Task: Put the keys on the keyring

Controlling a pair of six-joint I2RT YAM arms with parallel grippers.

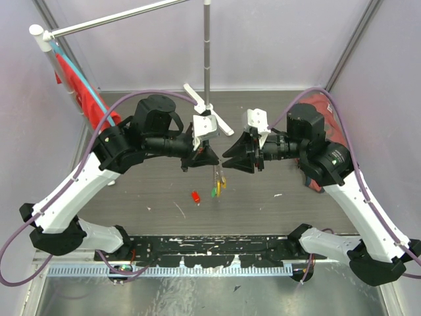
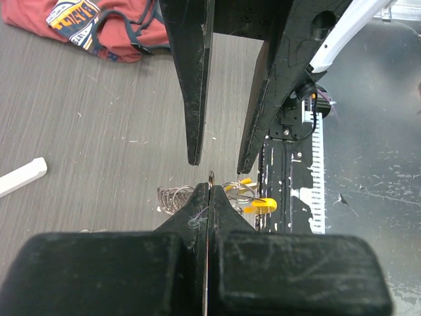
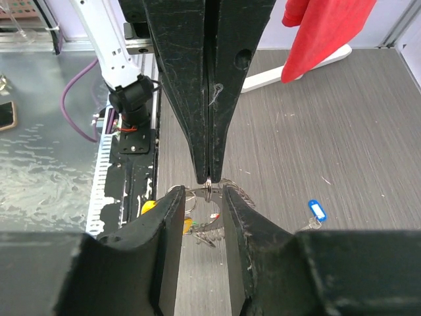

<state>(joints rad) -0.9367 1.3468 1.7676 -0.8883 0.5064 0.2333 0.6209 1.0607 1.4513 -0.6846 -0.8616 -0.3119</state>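
Left gripper [image 2: 209,192] tight on the keyring [image 2: 245,191] (right gripper [image 3: 197,194] part-open astride its tip)

Pale lilac-grey walls [image 1: 276,46] enclose a dark grey, wood-grained tabletop [image 1: 145,197]. A thin metal pole [image 1: 208,52] rises from a white bar-shaped foot [image 1: 223,125]. Red cloth [image 1: 79,89] hangs from a slanting bar [image 1: 112,22] on the left. The light is soft and even.
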